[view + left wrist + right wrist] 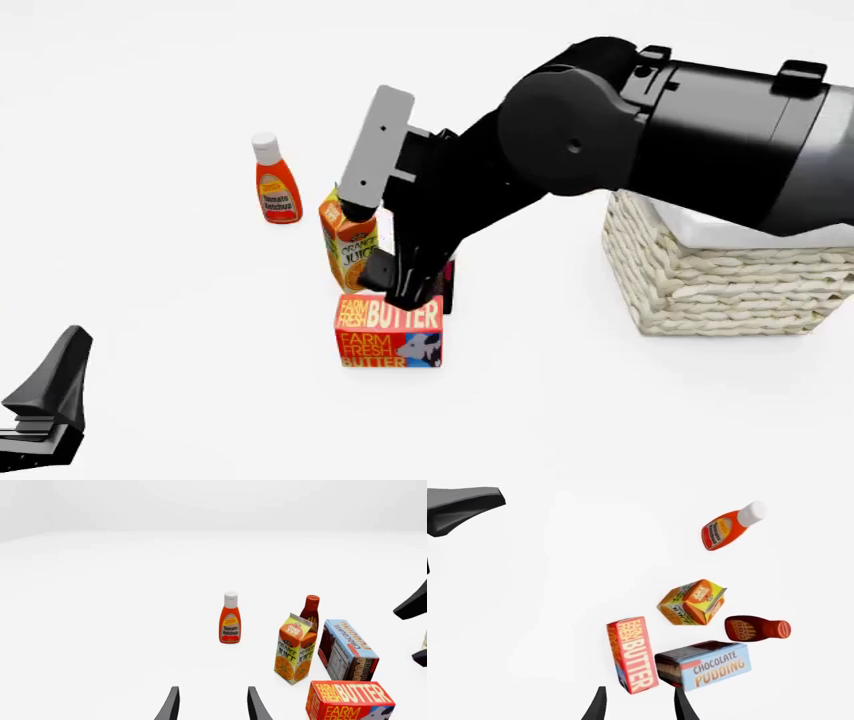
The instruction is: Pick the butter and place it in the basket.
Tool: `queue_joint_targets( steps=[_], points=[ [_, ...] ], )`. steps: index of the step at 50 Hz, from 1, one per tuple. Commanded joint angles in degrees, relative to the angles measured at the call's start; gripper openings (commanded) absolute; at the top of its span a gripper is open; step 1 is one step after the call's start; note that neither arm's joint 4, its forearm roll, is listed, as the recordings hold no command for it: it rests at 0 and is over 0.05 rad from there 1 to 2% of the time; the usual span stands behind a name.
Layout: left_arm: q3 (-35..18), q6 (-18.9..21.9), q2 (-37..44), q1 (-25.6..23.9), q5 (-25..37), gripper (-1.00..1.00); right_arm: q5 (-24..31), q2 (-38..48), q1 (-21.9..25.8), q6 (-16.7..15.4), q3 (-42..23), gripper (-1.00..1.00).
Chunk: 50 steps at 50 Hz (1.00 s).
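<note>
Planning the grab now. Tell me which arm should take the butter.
Right. The right gripper hangs open just over the butter, and the basket stands on its side. The left gripper is open too, but sits low and back, away from the carton.

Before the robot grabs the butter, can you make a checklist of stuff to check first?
1. Right gripper open: ok, its fingers stand apart.
2. Right gripper over the butter: ok, the wrist view looks down on it.
3. Butter between the fingers: not ok, it lies just beyond the tips.
4. Neighbour in the way: not ok, the chocolate pudding box sits right beside the butter.
5. Left gripper out of the way: ok, it is off to the side and open.
6. Basket free inside: cannot tell, the arm hides it.
</note>
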Motion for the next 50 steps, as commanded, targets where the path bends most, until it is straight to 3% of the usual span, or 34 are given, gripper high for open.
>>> queue_joint_targets(
  steps=[1,50],
  points=[
    [0.00,0.00,0.00,0.00,0.00,1.00,-0.31,2.50,0.04,-0.42,-0.55,1.00],
    [0.00,0.00,0.00,0.00,0.00,1.00,2.19,8.74,-0.03,-1.97,-6.58,1.00]
  ],
)
